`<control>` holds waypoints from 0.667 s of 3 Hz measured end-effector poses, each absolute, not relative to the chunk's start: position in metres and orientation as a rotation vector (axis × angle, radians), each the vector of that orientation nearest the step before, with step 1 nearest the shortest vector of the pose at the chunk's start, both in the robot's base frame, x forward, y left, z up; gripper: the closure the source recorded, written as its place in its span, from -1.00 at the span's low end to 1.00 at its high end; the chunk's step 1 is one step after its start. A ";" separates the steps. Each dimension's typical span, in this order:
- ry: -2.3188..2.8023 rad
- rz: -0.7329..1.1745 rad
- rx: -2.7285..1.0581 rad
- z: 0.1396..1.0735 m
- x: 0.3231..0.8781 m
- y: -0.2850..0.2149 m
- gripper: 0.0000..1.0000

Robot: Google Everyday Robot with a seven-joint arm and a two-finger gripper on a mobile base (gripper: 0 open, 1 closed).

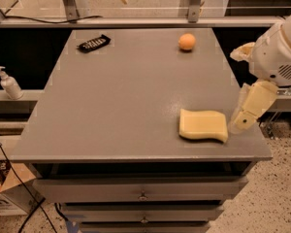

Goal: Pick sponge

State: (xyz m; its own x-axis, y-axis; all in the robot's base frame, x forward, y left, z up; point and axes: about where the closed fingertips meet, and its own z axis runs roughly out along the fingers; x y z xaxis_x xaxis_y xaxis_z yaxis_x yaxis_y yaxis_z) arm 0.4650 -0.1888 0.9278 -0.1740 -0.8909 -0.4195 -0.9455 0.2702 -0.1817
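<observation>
The sponge (pixel 203 125) is a pale yellow foam pad with wavy edges. It lies flat on the grey table (pixel 126 96) near the front right corner. My cream-coloured gripper (pixel 246 116) hangs from the white arm at the right. It points down over the table's right edge, just to the right of the sponge and close to it, not touching it.
A small orange ball (pixel 186 41) sits at the back right of the table. A black remote-like object (pixel 93 43) lies at the back left. A white pump bottle (pixel 8 83) stands on a ledge left of the table. Drawers are below the tabletop.
</observation>
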 end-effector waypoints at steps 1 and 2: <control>2.085 0.288 -1.627 0.896 0.473 -0.168 -1.00; 2.063 0.413 -1.598 0.862 0.483 -0.142 -1.00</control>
State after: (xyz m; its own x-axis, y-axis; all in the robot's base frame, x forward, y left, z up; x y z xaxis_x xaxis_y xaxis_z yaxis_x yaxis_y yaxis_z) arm 0.4827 -0.1418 0.8625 -0.1911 -0.8120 -0.5516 -0.9616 0.2676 -0.0608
